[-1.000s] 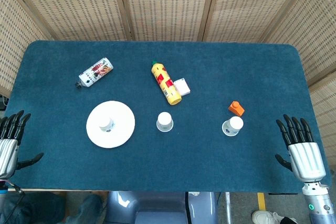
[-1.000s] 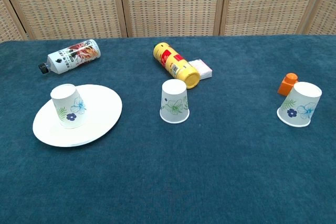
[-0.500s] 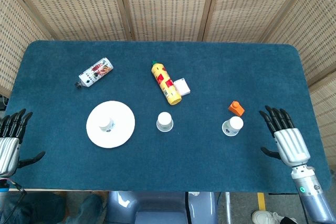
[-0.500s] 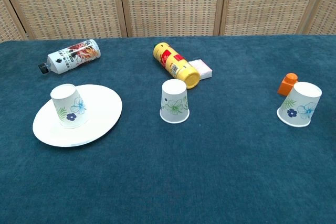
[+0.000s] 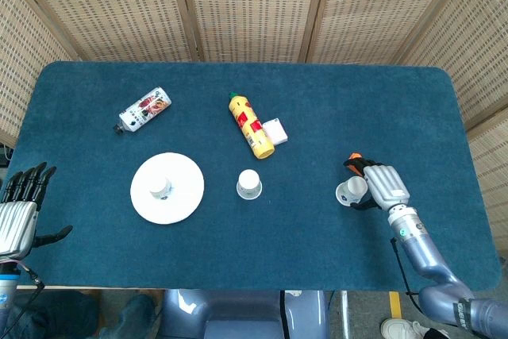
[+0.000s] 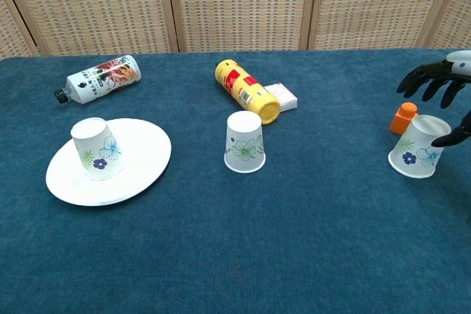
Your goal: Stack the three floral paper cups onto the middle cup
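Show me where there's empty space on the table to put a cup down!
Bare cloth lies between the middle cup and the right cup, and along the near edge. It's crowded behind the middle cup, by the yellow can and white box, and around the right hand.

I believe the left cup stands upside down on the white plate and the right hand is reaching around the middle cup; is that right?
Not quite. The left cup does stand upside down on the white plate, but the right hand is reaching around the right cup, beside the orange block, not the middle cup. The chest view shows its fingers spread above that cup.
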